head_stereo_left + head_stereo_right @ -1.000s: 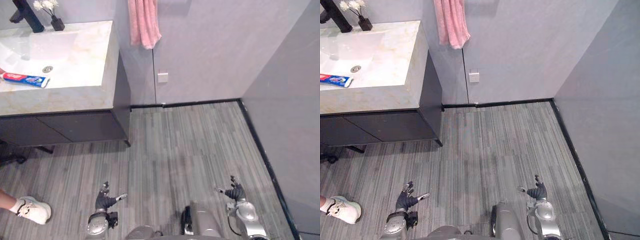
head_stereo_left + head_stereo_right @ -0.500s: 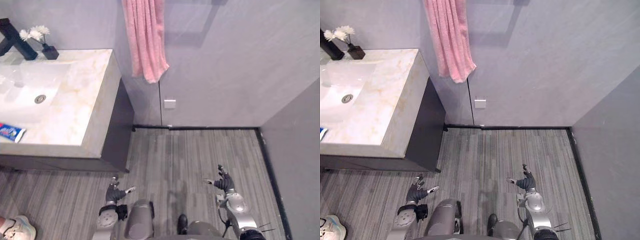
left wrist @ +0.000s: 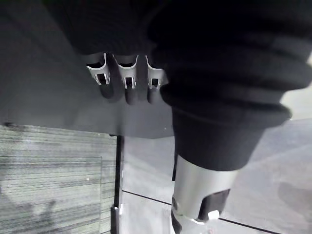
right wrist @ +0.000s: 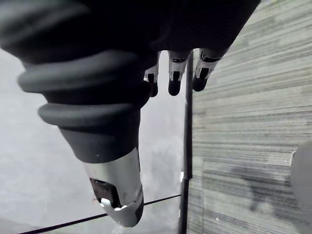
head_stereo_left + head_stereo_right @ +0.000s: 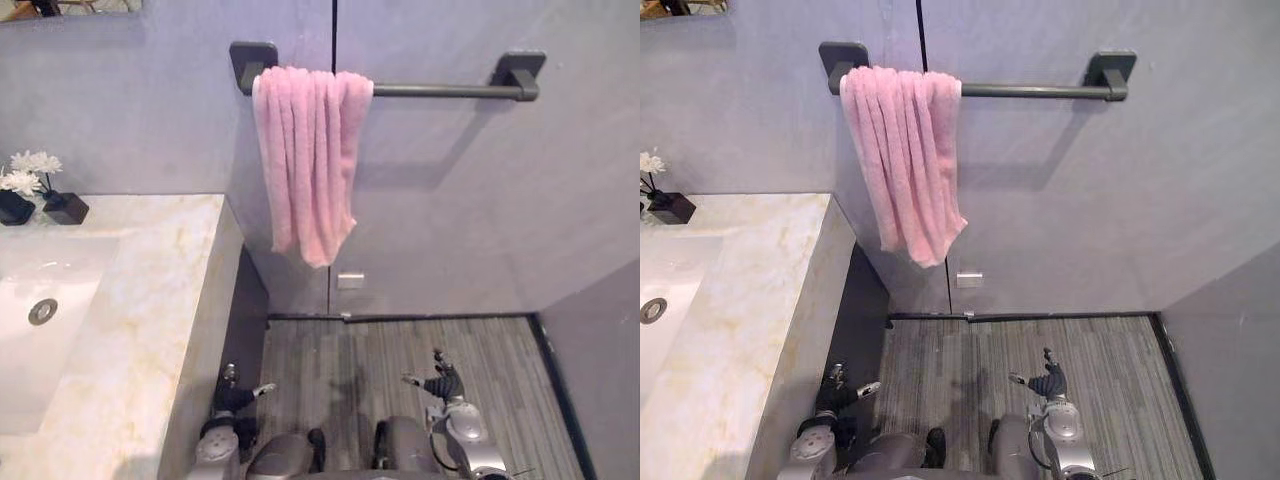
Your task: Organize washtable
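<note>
Far left, a small black cube vase (image 5: 65,207) with white flowers sits at the back of the cream, marble-topped washtable (image 5: 150,330), just behind the white sunken basin (image 5: 60,290) and its round metal drain (image 5: 42,311). So the washtable is on the robot's left, and nothing is being touched on it yet. The left hand (image 5: 235,397) hangs low beside the dark cabinet side (image 5: 250,310), fingers spread wide, holding nothing. Over to the middle: a pink terry towel (image 5: 310,170) hangs bunched at one end of a dark metal wall rail (image 5: 440,90), with a small white wall plate (image 5: 350,281) below it. On the right, the right hand (image 5: 440,383) hovers over the grey striped plank floor (image 5: 340,350), fingers splayed wide and also empty. The vase looks light but tippy and breakable, so I'd pinch it low on its square body, never by the stems. The towel should be soft, limp and light; it is best gripped near the top fold, where it drapes over the rail. The stone top looks slick.
</note>
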